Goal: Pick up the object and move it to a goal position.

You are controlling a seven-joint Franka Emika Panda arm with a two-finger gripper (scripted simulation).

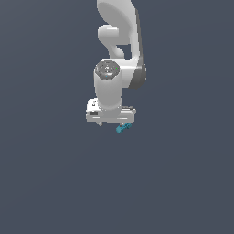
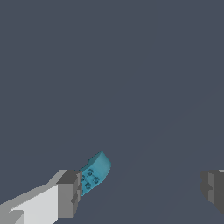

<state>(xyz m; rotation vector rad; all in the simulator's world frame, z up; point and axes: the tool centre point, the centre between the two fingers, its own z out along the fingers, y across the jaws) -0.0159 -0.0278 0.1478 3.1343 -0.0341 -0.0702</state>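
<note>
Gripper [image 2: 142, 190]: wrist view shows two grey finger pads set wide apart, a broad stretch of bare surface between them. Jaws spread wide, clamping nothing.
Fingers [image 2: 69, 193]: one pad is grey with a white link behind it; the other pad shows only as a grey edge at the far side of the frame.
Object [image 2: 95, 171]: small teal-blue blocky piece, slightly elongated, with several round studs or dimples on one face. It lies right against the inner face of one finger pad, tilted, its free end angled away from the pad. Whether it truly touches the pad or sits just beside it, cannot tell. Well apart from the other pad.
Object, exterior view [image 1: 123, 128]: a teal speck just below the white hand, toward the exterior view's right end of the hand's lower edge. Only partly showing; the hand covers the rest.
Gripper, exterior view [image 1: 111, 122]: fingertips hidden under the hand body; spread not readable here.
Arm [image 1: 119, 50]: white Panda links with a dark band, seen from above, running up out of the frame; round grey cap on the wrist joint.
Ground [image 1: 55, 183]: flat, uniform dark slate-grey, filling both views.
</note>
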